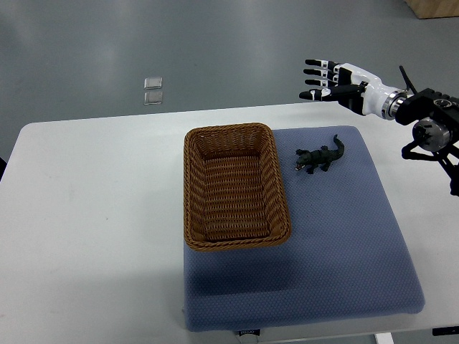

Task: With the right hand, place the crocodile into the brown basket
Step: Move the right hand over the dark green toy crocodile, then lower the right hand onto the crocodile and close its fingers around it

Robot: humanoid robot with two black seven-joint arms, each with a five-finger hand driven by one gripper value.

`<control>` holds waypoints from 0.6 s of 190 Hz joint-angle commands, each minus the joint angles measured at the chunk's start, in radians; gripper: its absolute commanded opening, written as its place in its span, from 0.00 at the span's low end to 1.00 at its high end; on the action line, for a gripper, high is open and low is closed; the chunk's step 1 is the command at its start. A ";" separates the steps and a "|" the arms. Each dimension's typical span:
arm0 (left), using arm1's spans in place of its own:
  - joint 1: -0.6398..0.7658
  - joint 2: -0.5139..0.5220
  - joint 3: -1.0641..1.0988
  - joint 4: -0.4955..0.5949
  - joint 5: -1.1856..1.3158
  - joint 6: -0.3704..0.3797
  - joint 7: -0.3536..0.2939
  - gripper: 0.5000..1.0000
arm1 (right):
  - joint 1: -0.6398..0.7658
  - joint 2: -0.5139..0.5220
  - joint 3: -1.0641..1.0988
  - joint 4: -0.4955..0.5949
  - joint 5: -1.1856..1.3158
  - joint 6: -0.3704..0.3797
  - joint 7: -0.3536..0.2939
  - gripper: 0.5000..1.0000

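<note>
Brown basket (pixel 237 186) bare inside on the blue mat (pixel 337 265), crocodile (pixel 320 155) just beside it, right hand (pixel 337 84) above, fingers spread, holding nothing.

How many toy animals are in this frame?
1: a dark green plastic crocodile lies on the blue padded mat, right of the brown wicker basket; none visible inside it.

The right arm (pixel 429 131) is cut by the right picture edge, the surface (pixel 93 215) by the bottom one. Two clear things (pixel 153 97) beyond the surface's far edge are too small to tell.
</note>
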 commanded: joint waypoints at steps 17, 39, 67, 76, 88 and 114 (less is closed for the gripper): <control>0.000 0.000 -0.002 0.000 0.000 0.000 -0.001 1.00 | 0.163 -0.020 -0.233 0.010 -0.319 0.038 -0.026 0.88; 0.000 0.000 -0.002 0.000 0.000 0.000 -0.001 1.00 | 0.239 -0.025 -0.370 0.046 -0.519 0.049 -0.029 0.88; 0.000 0.000 -0.002 0.000 0.000 0.000 -0.001 1.00 | 0.291 -0.009 -0.488 0.053 -0.668 0.049 -0.035 0.89; 0.000 0.000 -0.002 0.002 0.000 -0.002 -0.001 1.00 | 0.291 -0.005 -0.497 0.053 -0.671 0.049 -0.035 0.88; 0.000 0.000 -0.002 0.000 -0.002 -0.002 0.001 1.00 | 0.283 0.001 -0.498 0.055 -0.680 0.047 -0.035 0.89; 0.000 0.000 0.002 0.000 0.000 0.000 0.001 1.00 | 0.269 0.010 -0.506 0.056 -0.680 0.047 -0.037 0.88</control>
